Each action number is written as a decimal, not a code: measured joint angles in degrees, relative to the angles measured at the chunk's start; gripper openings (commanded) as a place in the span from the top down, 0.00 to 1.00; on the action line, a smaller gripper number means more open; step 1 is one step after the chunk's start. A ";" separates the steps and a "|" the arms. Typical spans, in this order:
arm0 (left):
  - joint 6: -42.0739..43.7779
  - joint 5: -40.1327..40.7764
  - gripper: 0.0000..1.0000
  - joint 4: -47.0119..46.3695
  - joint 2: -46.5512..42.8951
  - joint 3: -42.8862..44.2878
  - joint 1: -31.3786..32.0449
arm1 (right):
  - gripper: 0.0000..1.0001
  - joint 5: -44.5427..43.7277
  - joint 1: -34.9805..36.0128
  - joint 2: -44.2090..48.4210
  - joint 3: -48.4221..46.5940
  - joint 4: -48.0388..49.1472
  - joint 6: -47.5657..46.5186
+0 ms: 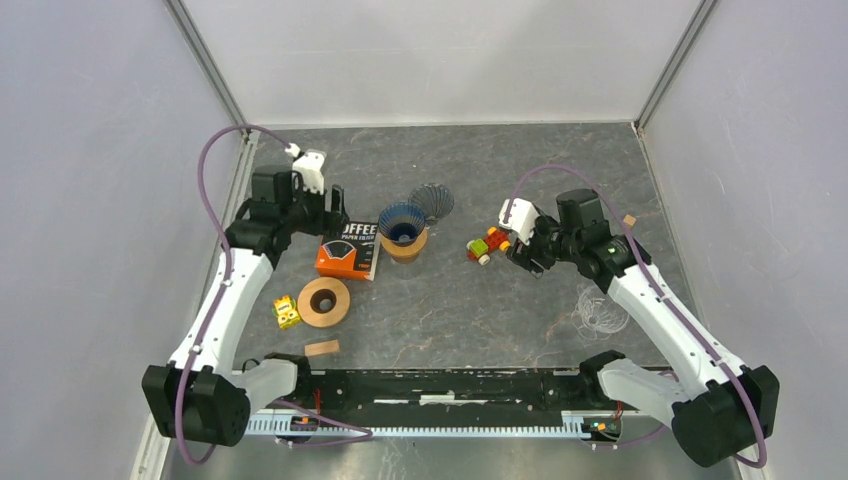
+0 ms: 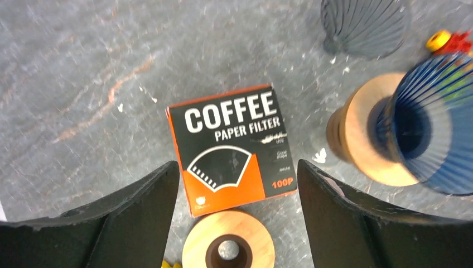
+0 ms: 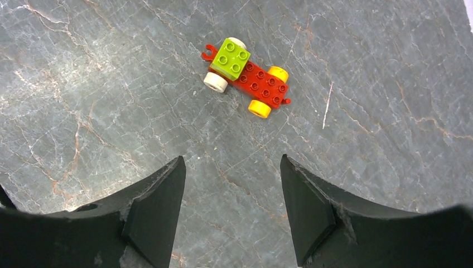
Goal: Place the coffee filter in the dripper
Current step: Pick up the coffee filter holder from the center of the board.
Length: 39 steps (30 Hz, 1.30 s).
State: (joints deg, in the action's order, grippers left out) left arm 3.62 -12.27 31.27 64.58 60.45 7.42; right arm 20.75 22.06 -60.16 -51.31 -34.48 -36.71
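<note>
Our left gripper [image 2: 237,167] hangs with jaws spread wide, holding nothing; the coffee filter box [image 2: 231,148] lies flat beneath the gap, touching neither finger. Just right of the box, the blue ribbed dripper [image 2: 429,123] sits in its wooden collar [image 2: 362,139]. Well right of the box, our right gripper [image 3: 232,162] gapes empty beside a toy car [image 3: 246,75].

blue dripper [image 2: 443,100] blurred, cut by rt edge, wooden ring [image 2: 252,235] cut at btm edge

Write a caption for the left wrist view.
Open left gripper above the filter box, blue dripper on wooden stand nearby.
</note>
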 measured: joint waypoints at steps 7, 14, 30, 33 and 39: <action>2.29 3.37 0.16 0.35 3.52 -6.58 0.09 | 0.31 2.51 -0.83 0.00 0.68 1.11 0.46; 4.98 6.84 0.15 -2.56 9.03 -10.62 0.09 | 0.30 3.19 -0.83 0.15 1.75 1.46 0.46; 13.16 13.86 0.18 -13.25 16.22 -13.86 -1.27 | 0.30 3.65 -0.87 0.13 2.08 1.51 0.46; 14.47 13.97 0.18 -13.88 17.07 -13.03 -2.45 | 0.30 3.67 -0.92 0.13 2.19 1.62 0.46; 17.18 15.06 0.18 -14.45 18.38 -10.82 -5.29 | 0.30 3.69 -0.98 0.13 2.82 1.92 0.46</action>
State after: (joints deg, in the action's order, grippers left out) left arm 20.80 2.79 16.82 82.96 49.63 2.13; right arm 24.45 21.08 -60.03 -48.49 -32.56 -36.25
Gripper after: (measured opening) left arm 0.821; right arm 0.703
